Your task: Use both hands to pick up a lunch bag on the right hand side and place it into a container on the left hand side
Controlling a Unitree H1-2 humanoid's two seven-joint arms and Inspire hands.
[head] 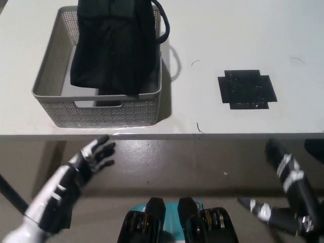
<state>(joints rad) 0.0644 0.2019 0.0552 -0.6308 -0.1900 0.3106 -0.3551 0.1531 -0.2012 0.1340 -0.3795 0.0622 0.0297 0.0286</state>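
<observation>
Black bag [114, 45], plain and matte, with a black loop handle [163, 23]. It sits in a pale grey basket [101, 109] whose walls are peppered with a fine perforated pattern, lighter speckles across the front. The table [243, 35] is off-white, with a black cross-shaped patch of tape [246, 89] on it. Below, the floor [192, 162] is dull grey-brown. The left hand [96, 154] shows black fingers with white patches on a white-and-black forearm. The right hand [286, 195] is black with white bands.
</observation>
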